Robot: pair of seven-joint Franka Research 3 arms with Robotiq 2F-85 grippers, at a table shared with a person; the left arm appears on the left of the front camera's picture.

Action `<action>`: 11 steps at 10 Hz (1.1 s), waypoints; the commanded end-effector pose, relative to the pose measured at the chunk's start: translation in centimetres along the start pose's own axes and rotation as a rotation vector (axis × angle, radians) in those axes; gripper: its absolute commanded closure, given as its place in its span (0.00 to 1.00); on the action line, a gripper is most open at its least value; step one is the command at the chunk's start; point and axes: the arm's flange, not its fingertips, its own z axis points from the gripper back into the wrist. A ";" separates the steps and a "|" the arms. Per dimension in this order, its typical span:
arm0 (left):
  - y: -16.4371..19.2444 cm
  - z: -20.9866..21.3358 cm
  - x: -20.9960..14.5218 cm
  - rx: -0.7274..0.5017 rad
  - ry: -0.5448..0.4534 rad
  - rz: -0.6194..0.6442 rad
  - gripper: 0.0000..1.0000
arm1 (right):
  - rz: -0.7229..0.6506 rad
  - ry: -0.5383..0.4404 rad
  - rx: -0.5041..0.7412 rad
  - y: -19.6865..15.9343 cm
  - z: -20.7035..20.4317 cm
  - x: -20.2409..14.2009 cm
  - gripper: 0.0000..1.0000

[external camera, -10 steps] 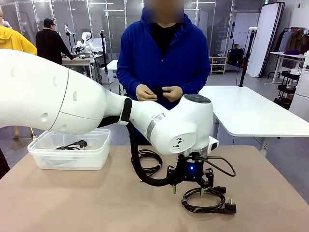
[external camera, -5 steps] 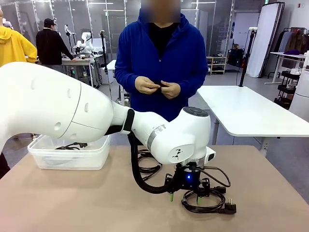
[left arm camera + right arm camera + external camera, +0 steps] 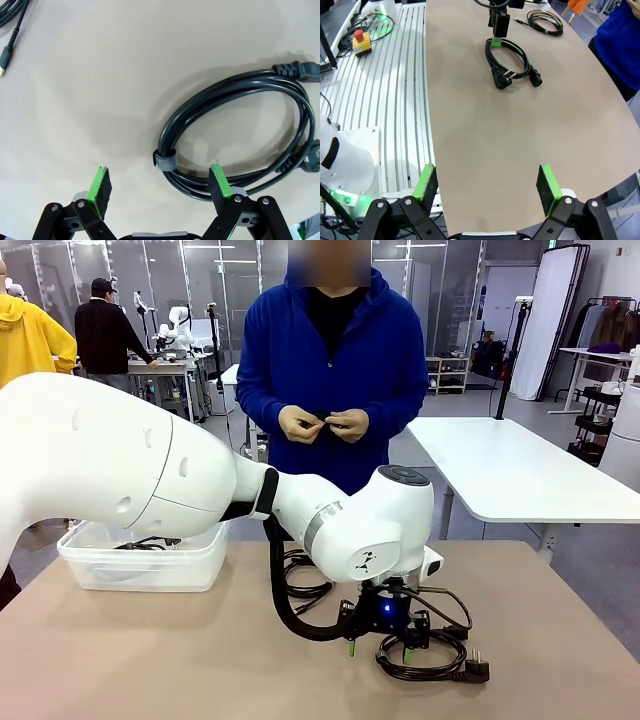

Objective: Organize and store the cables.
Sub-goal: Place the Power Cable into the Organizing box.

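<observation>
Left gripper [image 3: 378, 651]: I am holding its fingers apart, low over the power cable [image 3: 164, 161] lying coiled on the table [image 3: 150, 660].
Right gripper [image 3: 486, 182]: I am holding it wide open, well apart from that cable.

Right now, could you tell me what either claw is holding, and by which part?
Nothing is held: the left claw hangs open over the coiled power cord, and the right claw is open too.

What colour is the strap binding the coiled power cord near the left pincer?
Dark grey strap, on a black cord; clearest in the left wrist view.
</observation>
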 end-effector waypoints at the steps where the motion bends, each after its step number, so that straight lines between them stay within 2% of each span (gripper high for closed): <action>1: 0.0 -1.1 0.3 0.035 -0.054 0.020 0.02 | -0.028 0.001 -0.011 0.0 -0.2 0.4 0.00; 5: 0.3 -2.3 0.7 0.019 -0.039 0.013 0.02 | -0.028 0.001 -0.011 0.0 -0.2 0.4 0.00; 6: 0.3 -2.2 0.5 0.036 -0.049 -0.021 0.06 | -0.028 0.001 -0.011 0.0 -0.2 0.4 0.00; 7: 0.2 -1.9 0.2 0.061 -0.067 -0.036 0.19 | -0.028 0.001 -0.011 0.0 -0.2 0.4 0.00; 8: 0.3 -1.6 0.0 0.063 -0.081 -0.043 0.26 | -0.028 0.001 -0.011 0.0 -0.2 0.4 0.00; 9: 0.4 -1.3 -0.2 0.054 -0.089 -0.047 0.39 | -0.028 0.001 -0.011 0.0 -0.2 0.4 0.00; 10: 0.3 -1.2 -0.3 0.034 -0.079 -0.042 0.46 | -0.028 0.001 -0.011 0.0 -0.2 0.4 0.00; 11: 0.2 -1.1 -0.5 0.007 -0.062 -0.043 0.59 | -0.028 0.001 -0.011 0.0 -0.2 0.4 0.00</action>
